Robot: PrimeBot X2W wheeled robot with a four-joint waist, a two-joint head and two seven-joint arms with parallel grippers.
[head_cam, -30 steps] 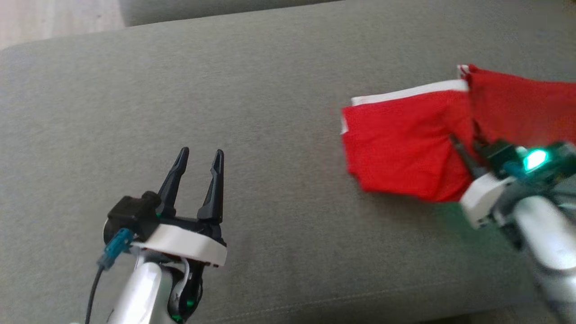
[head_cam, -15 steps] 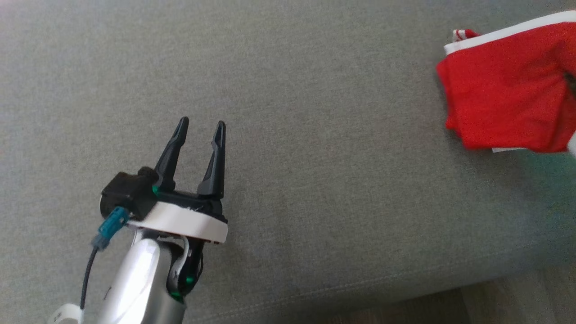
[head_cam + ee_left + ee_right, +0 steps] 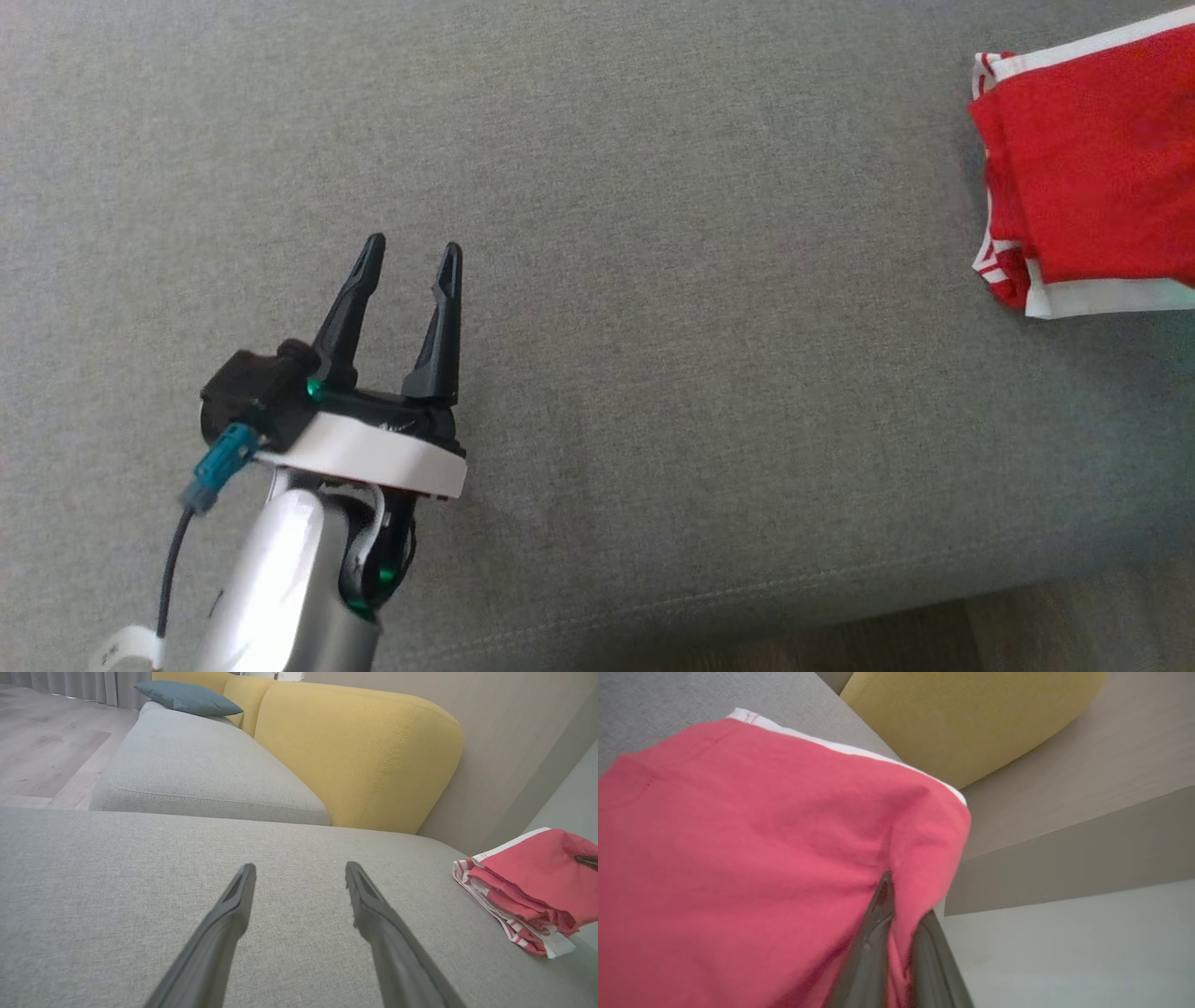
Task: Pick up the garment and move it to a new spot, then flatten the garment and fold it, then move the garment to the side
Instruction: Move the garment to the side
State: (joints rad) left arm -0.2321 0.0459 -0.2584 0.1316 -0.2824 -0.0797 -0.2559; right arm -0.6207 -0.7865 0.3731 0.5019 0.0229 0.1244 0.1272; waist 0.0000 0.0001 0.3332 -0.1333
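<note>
- Head view: left gripper (image 3: 413,245) low left over the grey seat cushion (image 3: 653,280), fingers spread, nothing between them, well apart from the garment (image 3: 1092,159).
- Garment sits at the far right edge of the head view, cut off by the frame, lying on the same seat cushion well back from its front edge. A strip of wood floor (image 3: 1027,635) shows bottom right.
- Left wrist view adds the room: a second grey seat cushion (image 3: 201,770) behind, a yellow backrest (image 3: 355,751), a blue pillow (image 3: 187,697) at the far end, and more wood floor on the left.
- Left wrist view also gives the garment side-on at the right: a stack of several folded layers.
- Right wrist view is the close-up: right gripper (image 3: 903,896) has its fingers pressed together, pinching a fold of the garment's red cloth. Fabric bunches at the pinch.
- Right wrist view also has the yellow backrest up top and a plain wall (image 3: 1064,765) to the right.
- Garment look: bright red knit, white band along the edges, red-and-white striped trim on the lower layers at the left corner. Folded, a bit uneven, edges not lined up.
- Counts: 1 garment, 2 grippers, 2 grey seat cushions, 1 blue pillow.
</note>
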